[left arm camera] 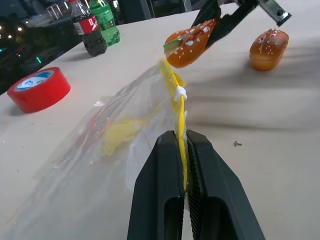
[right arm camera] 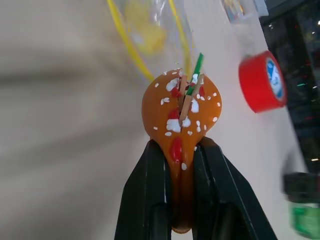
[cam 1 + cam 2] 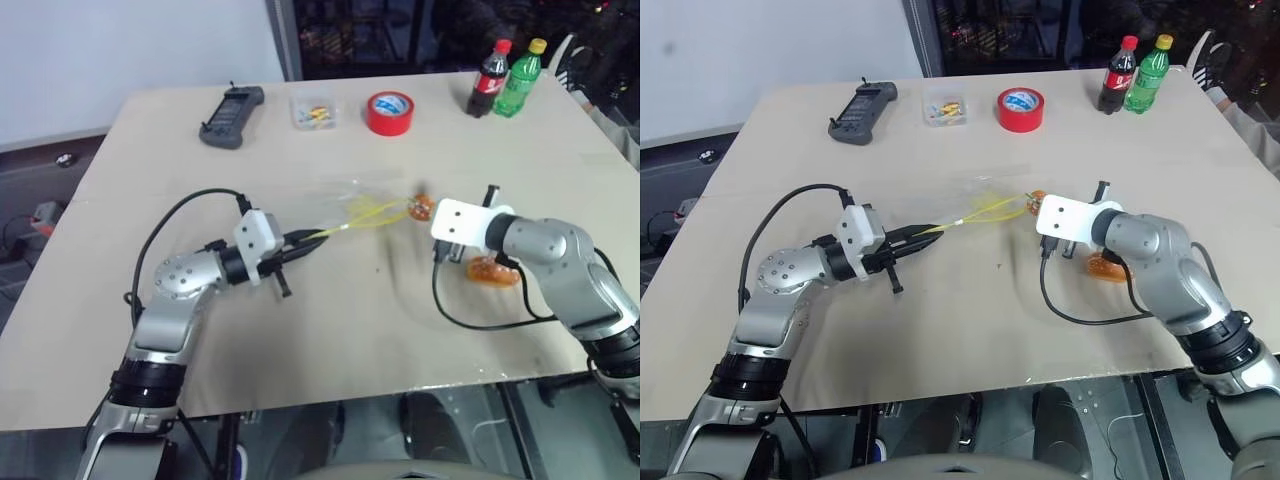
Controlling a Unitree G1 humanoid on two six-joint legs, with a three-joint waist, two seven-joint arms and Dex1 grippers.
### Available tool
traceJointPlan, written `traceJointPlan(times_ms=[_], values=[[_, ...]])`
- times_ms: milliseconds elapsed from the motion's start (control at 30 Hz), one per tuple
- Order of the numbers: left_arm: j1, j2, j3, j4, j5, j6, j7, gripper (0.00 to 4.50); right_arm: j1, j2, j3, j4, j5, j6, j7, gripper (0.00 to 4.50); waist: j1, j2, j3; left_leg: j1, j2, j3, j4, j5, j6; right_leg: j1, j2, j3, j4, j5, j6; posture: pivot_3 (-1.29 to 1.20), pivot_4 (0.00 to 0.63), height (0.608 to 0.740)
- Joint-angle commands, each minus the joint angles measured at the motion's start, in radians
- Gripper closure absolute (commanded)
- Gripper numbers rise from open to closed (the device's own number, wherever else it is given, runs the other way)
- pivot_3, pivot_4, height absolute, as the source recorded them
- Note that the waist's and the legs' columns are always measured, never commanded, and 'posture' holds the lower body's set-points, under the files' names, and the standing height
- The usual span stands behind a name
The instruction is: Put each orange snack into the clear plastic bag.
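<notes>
One orange snack (image 2: 181,125) is pinched in the right claw (image 2: 182,150), held just at the mouth of the clear plastic bag (image 1: 115,135), near the tabletop's (image 3: 300,330) centre. The left claw (image 1: 182,145) is clamped narrow on the bag's yellow zip strip, lifting that edge toward the snack. The second orange snack (image 3: 493,270) lies on the tabletop at about 4 o'clock from the first, just beside the right arm.

By my reading, neither snack is inside yet: the first is at the opening, the second untouched.

Toward 12 o'clock sit a red tape roll (image 3: 389,112) with a blue-and-white label I cannot read, a small clear box (image 3: 314,110) and a dark handheld device (image 3: 231,116). At 1 o'clock stand a dark cola bottle (image 3: 489,79) and a green bottle (image 3: 519,78), labels illegible.
</notes>
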Motion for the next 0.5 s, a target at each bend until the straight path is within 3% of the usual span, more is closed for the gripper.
traceJointPlan(times_ms=[33, 500], values=[[-0.011, 0.0, 0.008, -0.007, -0.006, -0.009, 0.006, 4.5, -0.027, 0.007, -0.006, -0.052, -0.02, -0.024, 0.017, 4.21, 0.0, 0.0, 0.0, 0.0, 0.0, 0.0, 0.0, 0.0, 0.0, 0.0, 0.0, 0.0, 0.0, 0.0, 0.0, 0.0, 0.15, 0.74], [-0.038, -0.004, 0.01, 0.021, -0.026, -0.017, -0.02, 4.5, -0.043, 0.128, 0.051, -0.033, -0.09, -0.029, 0.024, 4.21, -0.001, 0.0, 0.0, 0.0, 0.0, 0.0, 0.0, 0.001, -0.002, 0.0, 0.0, 0.0, 0.0, 0.0, 0.0, 0.0, 0.15, 0.74]])
